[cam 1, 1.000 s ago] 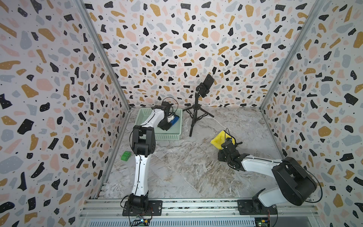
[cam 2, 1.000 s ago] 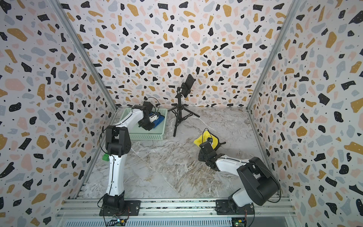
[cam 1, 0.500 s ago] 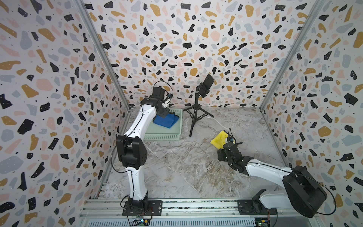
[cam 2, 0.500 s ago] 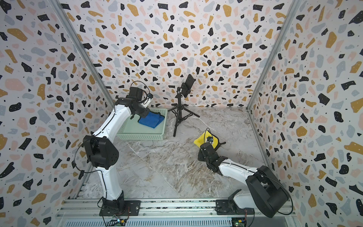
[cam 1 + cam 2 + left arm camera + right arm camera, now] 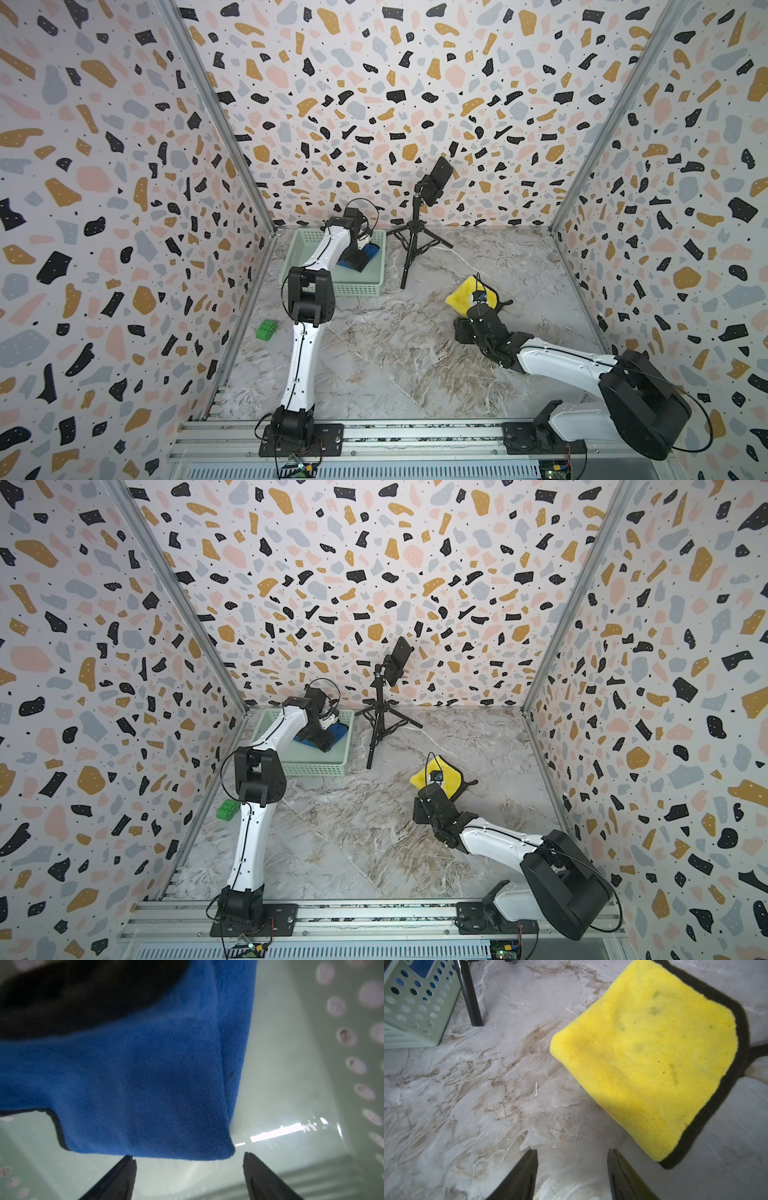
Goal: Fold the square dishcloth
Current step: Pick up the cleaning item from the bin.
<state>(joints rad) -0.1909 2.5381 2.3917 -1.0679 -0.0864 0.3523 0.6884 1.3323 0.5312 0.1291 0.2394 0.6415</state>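
Observation:
A yellow dishcloth (image 5: 643, 1059) with a black border lies folded flat on the marble table, at right of centre in both top views (image 5: 459, 293) (image 5: 422, 776). My right gripper (image 5: 573, 1150) stands open low over bare table just short of its near corner, touching nothing. A blue dishcloth (image 5: 145, 1084) with dark trim lies in the green basket (image 5: 332, 291). My left gripper (image 5: 189, 1159) is open inside the basket, fingertips at the blue cloth's edge, holding nothing. In both top views the left arm covers much of the blue dishcloth (image 5: 338, 730).
The green perforated basket (image 5: 316, 769) sits at the back left, its wall (image 5: 415, 1012) in the right wrist view. A black tripod with a phone (image 5: 415, 241) stands beside it, one leg (image 5: 469, 997) near the basket. A green block (image 5: 266, 330) lies by the left wall.
My left gripper has gone from shut to wide open; its arm rose toward the back wall, then came down into the basket again. The right jaws widened a little beside the yellow cloth.

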